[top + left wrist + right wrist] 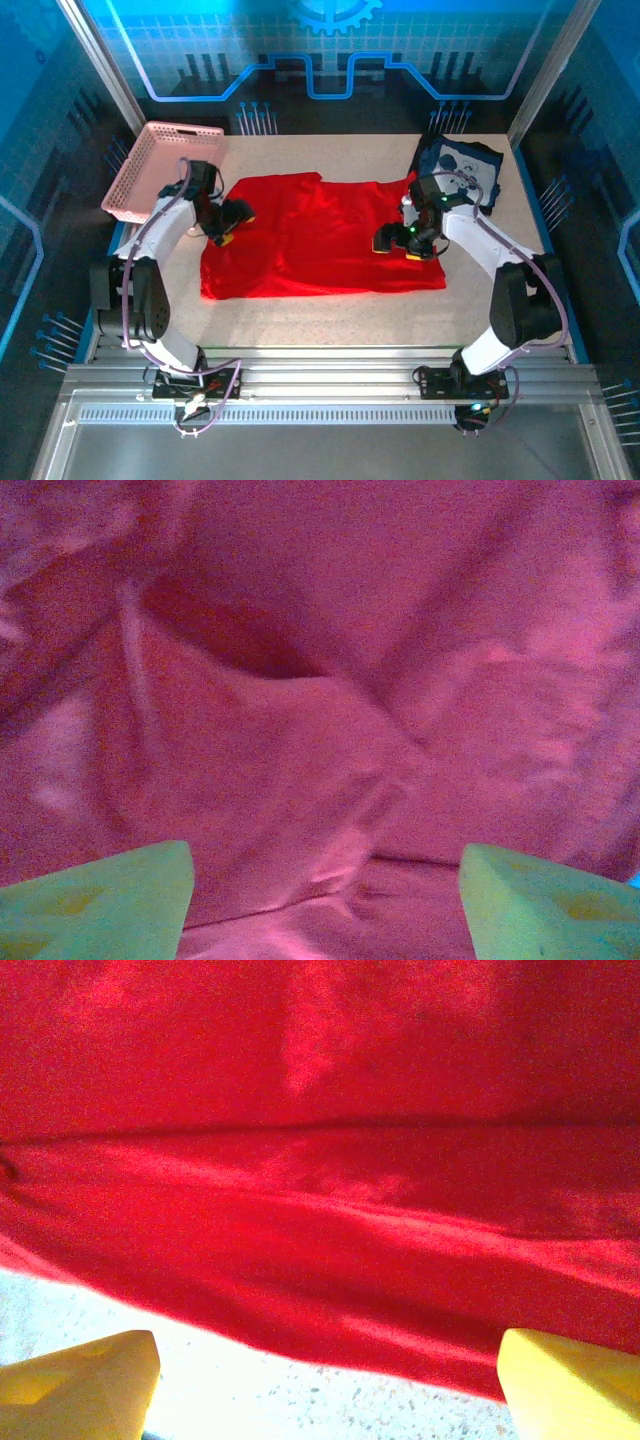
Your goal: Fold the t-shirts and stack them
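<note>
The red t-shirt lies spread flat on the table's middle, plain side up. The navy t-shirt with a white graphic is folded at the back right. My left gripper hovers over the red shirt's left edge. In the left wrist view its gripper is open, the fingers wide apart above wrinkled red cloth. My right gripper sits over the shirt's right part. It is open too, its yellow fingers straddling the red hem, holding nothing.
A pink lattice basket stands at the back left corner, close behind my left arm. Bare speckled tabletop runs along the front of the red shirt. Blue enclosure walls and metal posts ring the table.
</note>
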